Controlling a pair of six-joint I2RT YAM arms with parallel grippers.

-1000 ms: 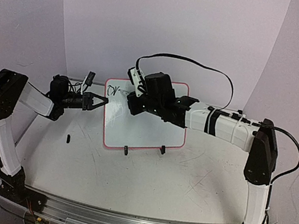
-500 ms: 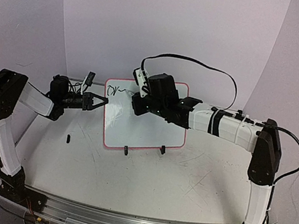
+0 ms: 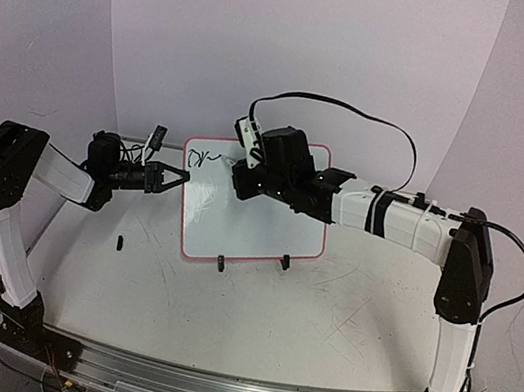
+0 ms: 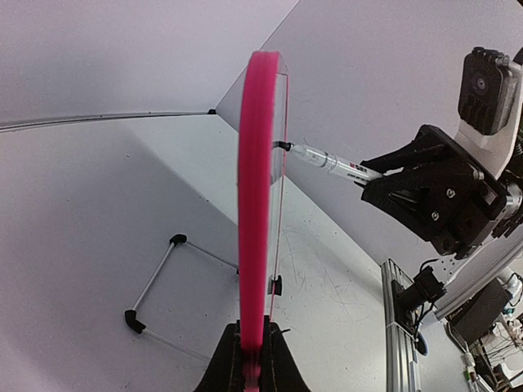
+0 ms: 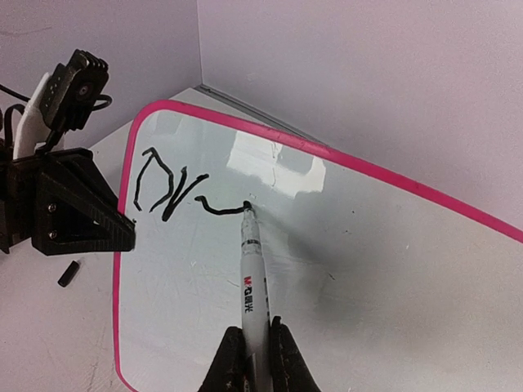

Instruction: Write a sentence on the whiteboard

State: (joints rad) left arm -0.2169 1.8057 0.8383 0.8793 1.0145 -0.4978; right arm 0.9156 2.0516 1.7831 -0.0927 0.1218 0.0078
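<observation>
The right gripper (image 5: 253, 353), at the bottom middle of its wrist view, is clenched on a white marker (image 5: 252, 278). The marker runs up the frame from the fingers, and its black tip touches the whiteboard (image 5: 368, 269) at the right end of a short curved stroke. That stroke closes the writing (image 5: 167, 189): a few black marks near the board's upper left corner, too few to read as words. The rest of the white face is bare, with a bright glare patch above the tip.

The left gripper (image 4: 249, 367), at the bottom of its wrist view, is clamped on the board's pink frame, which is seen edge-on and rises straight up the middle of the picture. Right of the frame, the marker comes in from the right arm's fingers and meets the board's face near the top.

From the top camera the board stands in the middle of the table (image 3: 322, 318), between the two arms, the left claw on its left edge and the right one over its upper part. Two black feet (image 3: 221, 263) sit on its lower edge, on the table. A small black cap (image 3: 119, 242) lies on the table, lower left of the board and apart from it.
</observation>
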